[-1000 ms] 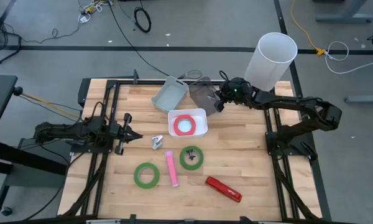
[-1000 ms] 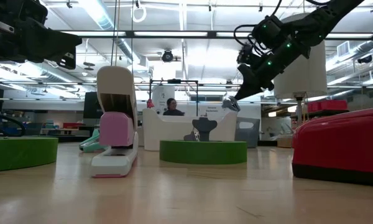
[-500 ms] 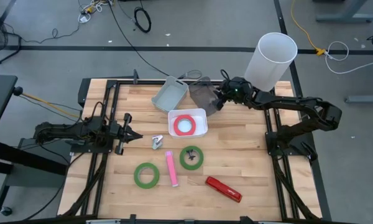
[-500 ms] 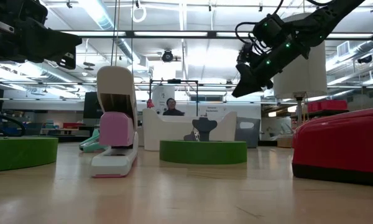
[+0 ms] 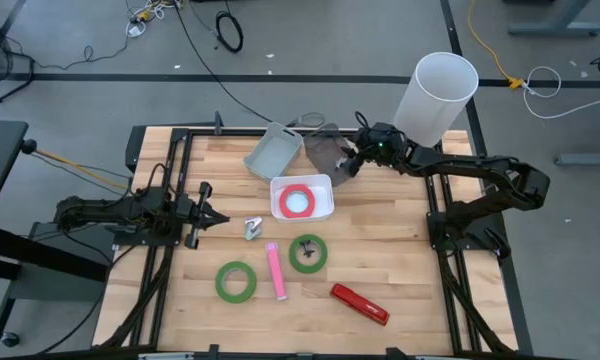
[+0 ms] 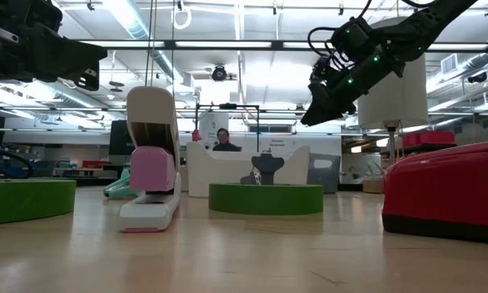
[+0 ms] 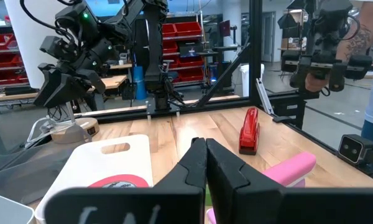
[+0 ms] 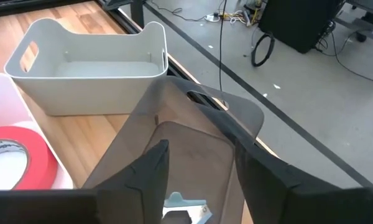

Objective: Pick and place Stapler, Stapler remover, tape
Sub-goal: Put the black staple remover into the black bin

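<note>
My right gripper point(image 5: 348, 163) point(image 8: 202, 177) hangs open above the dark grey bin point(image 5: 325, 148) at the far side of the table. A silver stapler remover point(image 8: 186, 208) lies on that bin's floor, below and between the fingers, untouched. A red tape roll point(image 5: 298, 200) lies flat in the white bin point(image 5: 324, 186). Two green tape rolls point(image 5: 236, 281) point(image 5: 308, 253), a pink stapler point(image 5: 274, 270), a red stapler point(image 5: 359, 304) and another stapler remover point(image 5: 253, 228) lie on the table. My left gripper point(image 5: 218, 215) rests shut at the left.
A pale grey-blue bin point(image 5: 273, 150) stands empty left of the dark grey one. A tall white cylinder point(image 5: 435, 95) stands at the far right corner behind my right arm. A small dark thing point(image 5: 307, 246) sits in the opening of the nearer-centre green roll.
My right gripper has opened above the dark grey bin and let go of the silver stapler remover it held. The remover has dropped out of the fingers and now lies in the bin. The gripper has stayed over the bin.
</note>
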You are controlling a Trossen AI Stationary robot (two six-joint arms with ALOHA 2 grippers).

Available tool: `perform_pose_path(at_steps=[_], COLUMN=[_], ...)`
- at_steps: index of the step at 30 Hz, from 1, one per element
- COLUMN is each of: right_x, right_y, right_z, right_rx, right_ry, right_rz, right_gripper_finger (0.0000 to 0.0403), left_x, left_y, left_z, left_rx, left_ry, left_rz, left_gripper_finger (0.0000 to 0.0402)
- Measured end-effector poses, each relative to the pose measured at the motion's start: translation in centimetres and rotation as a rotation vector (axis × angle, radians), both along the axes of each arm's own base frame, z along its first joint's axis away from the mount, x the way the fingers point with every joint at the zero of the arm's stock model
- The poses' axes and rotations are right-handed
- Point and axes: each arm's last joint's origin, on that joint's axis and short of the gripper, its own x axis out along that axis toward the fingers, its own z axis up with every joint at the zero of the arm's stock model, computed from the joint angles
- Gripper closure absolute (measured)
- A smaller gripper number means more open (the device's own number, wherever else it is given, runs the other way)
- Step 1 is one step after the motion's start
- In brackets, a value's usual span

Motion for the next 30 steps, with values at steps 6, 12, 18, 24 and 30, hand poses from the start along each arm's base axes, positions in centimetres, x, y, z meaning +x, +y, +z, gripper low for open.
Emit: perform_pose_path(at_steps=[6,12,18,24,30], right_x=[0.2,0.1,-0.3,-0.2,0.5], right_y=[0.3,1.2,2.2,3.6,5.1], right_z=[0.1,1.1,2.6,3.4,3.4], right_rx=[-0.029,-0.066,-0.095,-0.107,-0.088], right_ry=[0.021,-0.004,-0.055,-0.085,-0.098], right_rz=[0.034,0.069,0.092,0.140,0.206], right_gripper_finger=[0.0218,0.0218,0.0218,0.0218,0.0218], left_x=[0.0,0.0,0.0,0.0,0.0], left_y=[0.0,0.0,0.0,0.0,0.0], left_z=[0.0,0.0,0.0,0.0,0.0], left_rx=[0.000,0.000,0.000,0.000,0.000], left_ry=[0.000,0.000,0.000,0.000,0.000], left_rz=[0.000,0.000,0.000,0.000,0.000], left_gripper_finger=[0.0394,0.0394,0.0394,0.0394,0.0394])
